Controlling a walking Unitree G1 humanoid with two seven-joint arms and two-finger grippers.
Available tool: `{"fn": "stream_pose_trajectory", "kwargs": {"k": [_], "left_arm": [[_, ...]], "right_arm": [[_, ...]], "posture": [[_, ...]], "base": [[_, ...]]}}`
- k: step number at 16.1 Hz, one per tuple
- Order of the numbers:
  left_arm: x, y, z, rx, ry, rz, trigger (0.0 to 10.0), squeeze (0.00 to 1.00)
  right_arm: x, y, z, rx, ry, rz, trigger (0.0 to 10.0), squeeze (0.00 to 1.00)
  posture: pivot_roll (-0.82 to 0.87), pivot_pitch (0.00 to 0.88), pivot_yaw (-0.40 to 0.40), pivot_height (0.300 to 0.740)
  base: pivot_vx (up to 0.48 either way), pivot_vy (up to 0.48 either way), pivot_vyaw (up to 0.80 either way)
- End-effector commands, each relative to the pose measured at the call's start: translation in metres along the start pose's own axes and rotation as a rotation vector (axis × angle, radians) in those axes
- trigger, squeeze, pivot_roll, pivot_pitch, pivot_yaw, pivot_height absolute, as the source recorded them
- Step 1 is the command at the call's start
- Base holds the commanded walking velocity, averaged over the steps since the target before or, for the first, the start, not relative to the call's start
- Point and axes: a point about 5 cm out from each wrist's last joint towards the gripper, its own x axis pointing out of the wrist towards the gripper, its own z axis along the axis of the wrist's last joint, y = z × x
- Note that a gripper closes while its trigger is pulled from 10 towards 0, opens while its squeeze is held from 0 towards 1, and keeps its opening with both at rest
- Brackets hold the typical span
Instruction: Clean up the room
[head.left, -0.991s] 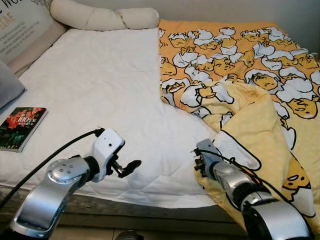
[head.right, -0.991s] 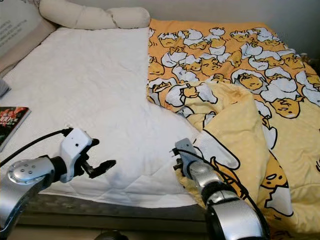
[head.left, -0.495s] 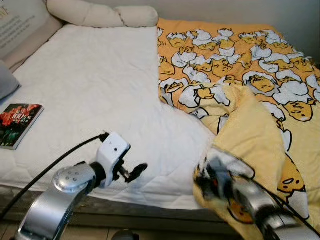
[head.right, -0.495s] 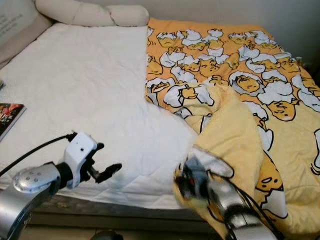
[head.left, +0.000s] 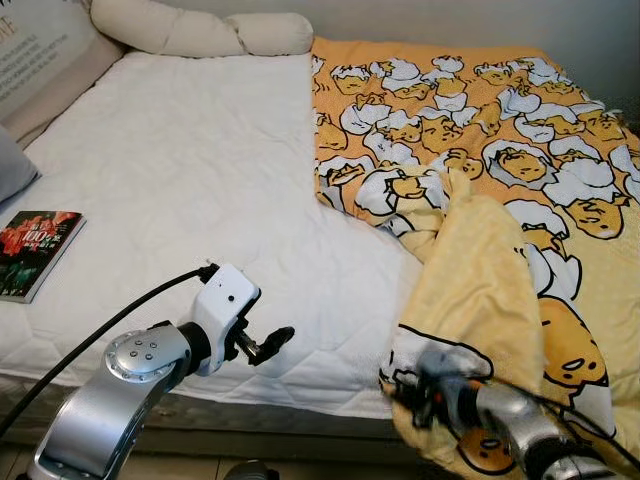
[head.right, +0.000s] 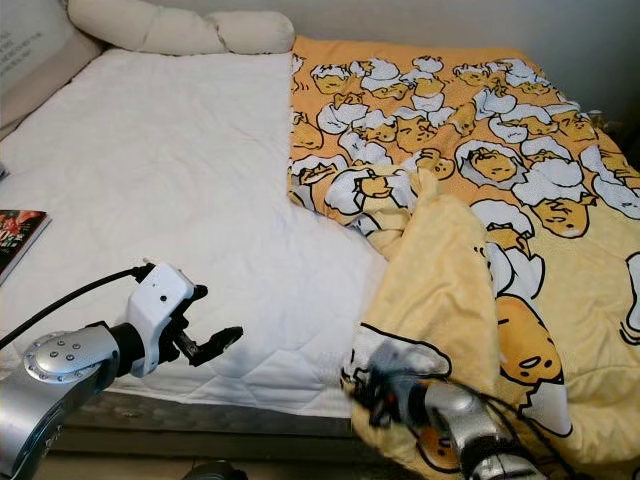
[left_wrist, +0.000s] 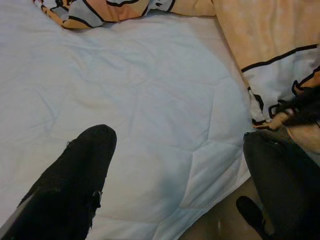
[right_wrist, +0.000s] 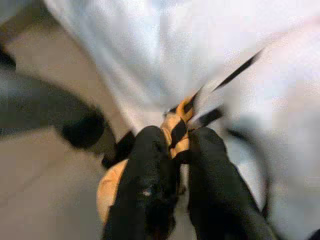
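Yellow blanket with egg pictures covers the far right part of the bed and is folded back near the front edge. The right gripper has its fingers pinched shut on a blanket corner, down at the bed's front edge. To do this well, pull slow and flat toward the bare side — don't let the corner slip. The left gripper hovers over the front edge, fingers spread apart and holding nothing. No boxes or bins are here.

Blanket right on mattress, book left.
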Motion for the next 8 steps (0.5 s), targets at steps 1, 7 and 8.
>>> {"fn": "stream_pose_trajectory", "kwargs": {"k": [1, 7, 8], "left_arm": [[0.001, 0.0, 0.002, 0.016, 0.006, -0.012, 10.0, 0.0], [0.001, 0.004, 0.003, 0.024, 0.009, -0.017, 10.0, 0.0], [0.001, 0.005, 0.003, 0.024, 0.01, -0.015, 10.0, 0.0]], "right_arm": [[-0.001, -0.003, 0.008, 0.003, -0.041, 0.019, 10.0, 1.0], [-0.002, -0.004, 0.032, -0.065, -0.119, 0.135, 10.0, 1.0], [-0.001, -0.008, 0.041, -0.08, -0.144, 0.102, 10.0, 1.0]], "posture": [[0.11, 0.0, 0.022, 0.74], [0.11, 0.0, 0.024, 0.74], [0.11, 0.0, 0.028, 0.74]], "base": [[0.0, 0.0, 0.0], [0.0, 0.0, 0.0], [0.0, 0.0, 0.0]]}}
